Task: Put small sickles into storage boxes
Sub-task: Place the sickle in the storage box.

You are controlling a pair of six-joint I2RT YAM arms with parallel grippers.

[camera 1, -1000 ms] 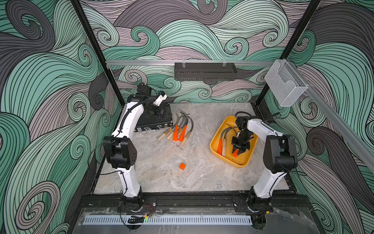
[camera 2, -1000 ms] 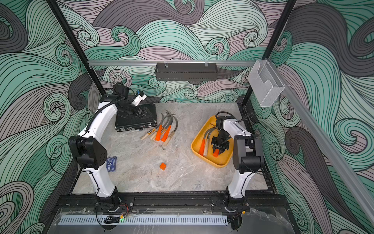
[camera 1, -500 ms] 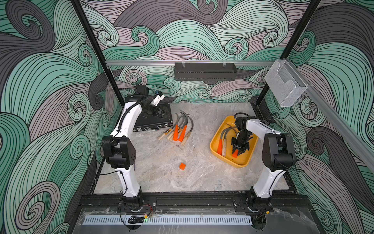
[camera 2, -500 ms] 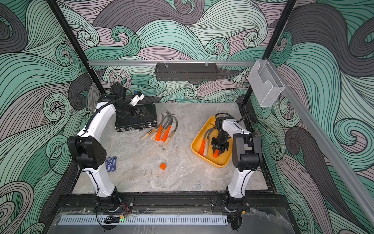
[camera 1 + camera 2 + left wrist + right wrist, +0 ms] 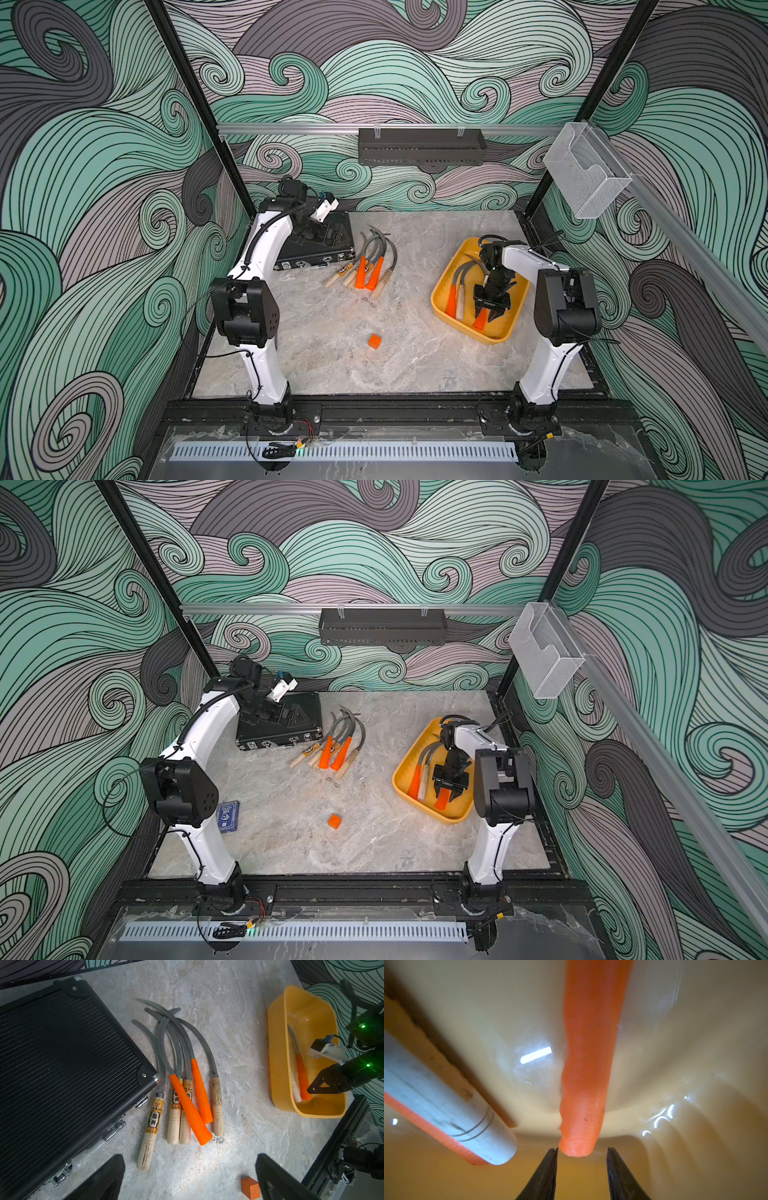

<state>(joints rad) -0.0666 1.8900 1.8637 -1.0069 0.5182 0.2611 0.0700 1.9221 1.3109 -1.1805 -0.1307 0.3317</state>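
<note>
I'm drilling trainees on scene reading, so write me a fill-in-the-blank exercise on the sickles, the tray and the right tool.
1. The yellow tray holds ___ sickles.
2. The right tool has its jaws open at the end of a sickle handle coloured ___.
3. On the table, beside the black case, the loose sickles number ___.
Missing words: three; orange; six.

White arm links [image 5: 266, 249], black joint housings [image 5: 245, 311], black cables [image 5: 272, 219], ribbed black fingers [image 5: 545, 1174]
</note>
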